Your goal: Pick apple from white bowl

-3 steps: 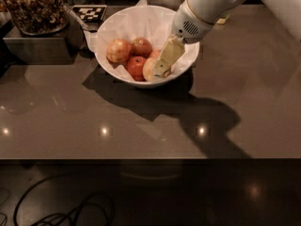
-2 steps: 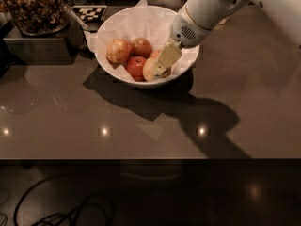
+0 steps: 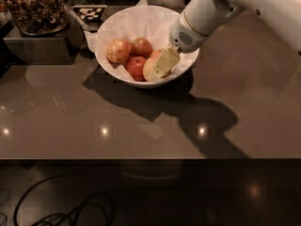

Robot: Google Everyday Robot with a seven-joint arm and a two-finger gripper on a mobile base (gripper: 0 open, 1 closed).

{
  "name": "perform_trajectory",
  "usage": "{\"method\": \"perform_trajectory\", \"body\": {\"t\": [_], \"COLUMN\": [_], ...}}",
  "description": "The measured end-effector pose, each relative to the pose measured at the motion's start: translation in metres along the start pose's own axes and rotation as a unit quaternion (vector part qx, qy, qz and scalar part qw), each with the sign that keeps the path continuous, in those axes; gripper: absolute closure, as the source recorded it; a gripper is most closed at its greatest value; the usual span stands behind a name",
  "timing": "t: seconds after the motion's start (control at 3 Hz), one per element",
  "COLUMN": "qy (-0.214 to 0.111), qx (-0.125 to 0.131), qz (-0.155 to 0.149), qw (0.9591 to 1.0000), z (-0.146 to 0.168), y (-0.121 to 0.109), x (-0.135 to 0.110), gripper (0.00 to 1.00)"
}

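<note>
The white bowl (image 3: 106, 55), lined with crumpled white paper, stands on the brown counter at the upper middle of the camera view. It holds several apples. The pale yellow-green apple (image 3: 149, 69) lies at the bowl's front right, next to a deep red apple (image 3: 136, 66). Two orange-red apples (image 3: 119, 51) lie behind them. My gripper (image 3: 162, 65) reaches down into the bowl from the upper right and sits right against the pale apple, covering its right side. The apple rests in the bowl.
A glass jar of brown snacks (image 3: 35, 6) stands on a dark box (image 3: 40, 48) at the upper left, beside a black-and-white tag (image 3: 89, 12). The counter's front edge (image 3: 150, 158) runs across below. Cables (image 3: 70, 211) lie on the floor.
The white arm has shifted slightly down. The gripper stays at the pale apple in the bowl. The apples have not moved.
</note>
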State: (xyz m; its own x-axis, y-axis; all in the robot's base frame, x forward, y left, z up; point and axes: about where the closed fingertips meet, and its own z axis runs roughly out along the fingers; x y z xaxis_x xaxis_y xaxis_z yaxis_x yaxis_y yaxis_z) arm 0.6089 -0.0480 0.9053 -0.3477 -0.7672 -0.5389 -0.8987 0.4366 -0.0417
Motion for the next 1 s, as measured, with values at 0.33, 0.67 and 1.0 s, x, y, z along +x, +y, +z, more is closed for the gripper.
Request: {"method": "perform_trajectory", "body": {"t": [0.33,0.67,1.0], "qy": [0.002,0.004,0.009], "qx": [0.001,0.001,0.002], "qz": [0.005,0.008,0.015], "qw": [1.0000,1.0000,0.9999], "z": [0.0035,0.0062,0.0126], "y": [0.0000,-0.0006,-0.0021], "x": [0.0011,0.0019,0.0042], "gripper": [0.33,0.31,0.31]}}
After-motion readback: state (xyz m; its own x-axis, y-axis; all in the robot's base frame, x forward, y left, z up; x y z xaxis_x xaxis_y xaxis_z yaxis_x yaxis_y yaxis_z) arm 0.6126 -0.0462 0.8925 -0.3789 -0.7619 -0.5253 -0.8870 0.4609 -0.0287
